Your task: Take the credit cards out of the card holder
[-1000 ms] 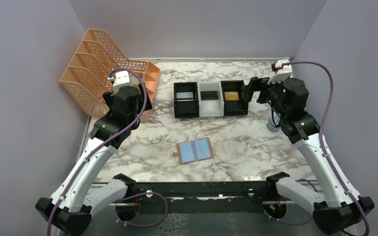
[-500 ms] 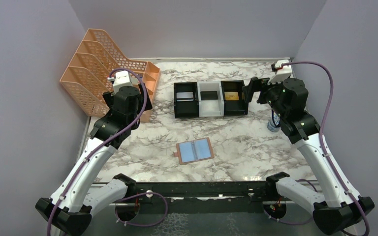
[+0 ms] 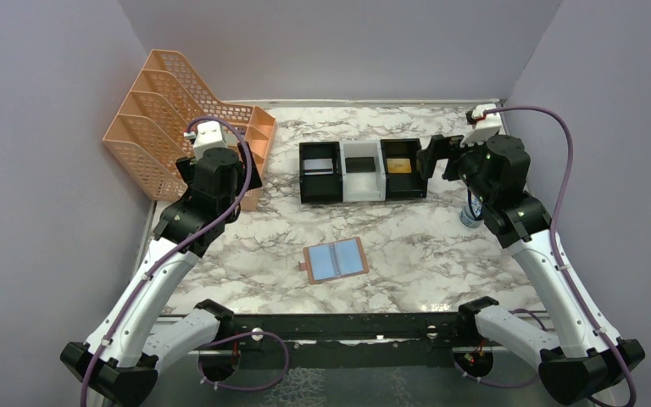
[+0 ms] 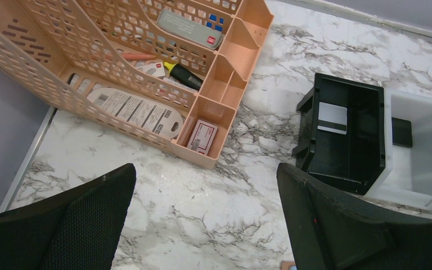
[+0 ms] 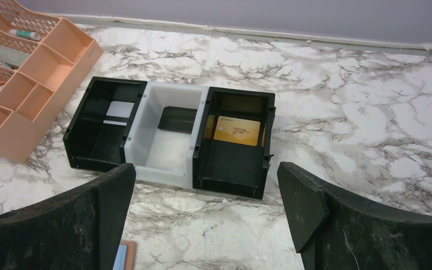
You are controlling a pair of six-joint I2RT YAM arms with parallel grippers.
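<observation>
The card holder [image 3: 336, 260] lay opened flat, pale blue-grey lining up, on the marble tabletop [image 3: 441, 246] near the middle of its near edge. Its long axis ran left to right, the right end tipped slightly toward the far edge and the small tab pointing left.

The credit cards sat apart from it in a row of three box trays at the far middle. A silver-grey card [image 3: 322, 165] lay in the left black tray [image 3: 319, 193], a dark grey card [image 3: 358, 165] in the white tray [image 3: 363, 191] and a gold card [image 3: 399, 167] in the right black tray [image 3: 405, 188]. An orange mesh rack [image 3: 178, 127] filled the far left corner, with plain lilac-grey walls [image 3: 339, 42] around.

The left gripper [image 4: 205, 169] hung with jaws spread wide and empty by the rack, whose pens and packets the left wrist view showed best. The right gripper [image 5: 205, 169], equally wide and empty, hung by the trays near the right edge. Only its own view showed the gold card's printed face.
</observation>
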